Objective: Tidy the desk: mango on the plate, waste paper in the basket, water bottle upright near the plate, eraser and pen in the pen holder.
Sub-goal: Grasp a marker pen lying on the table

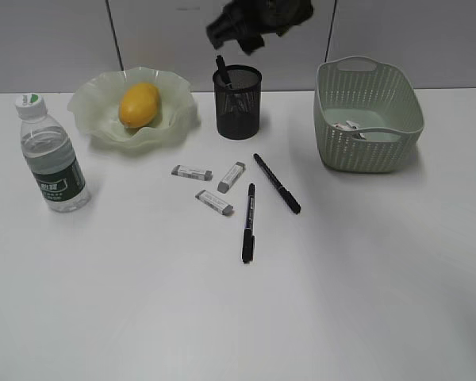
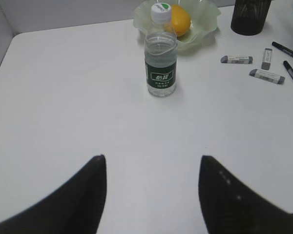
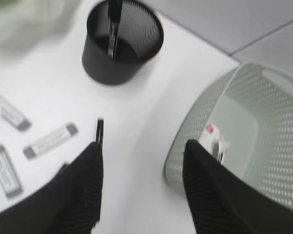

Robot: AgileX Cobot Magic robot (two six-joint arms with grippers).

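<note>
The mango (image 1: 139, 105) lies in the wavy green plate (image 1: 91, 107), also in the left wrist view (image 2: 179, 19). The water bottle (image 1: 54, 157) (image 2: 160, 61) stands upright left of the plate. The mesh pen holder (image 1: 238, 103) (image 3: 119, 46) holds one pen (image 3: 113, 29). Two black pens (image 1: 276, 182) (image 1: 247, 222) and three erasers (image 1: 192, 171) (image 1: 231, 176) (image 1: 214, 202) lie on the desk (image 1: 238, 317). The waste paper (image 1: 353, 127) (image 3: 215, 141) lies in the basket (image 1: 369, 119) (image 3: 244, 131). My right gripper (image 1: 242, 32) (image 3: 142, 146) is open and empty above the holder. My left gripper (image 2: 152, 161) is open and empty over bare desk.
A tiled wall (image 1: 63, 40) runs behind the desk. The desk's left edge (image 2: 2, 58) shows in the left wrist view.
</note>
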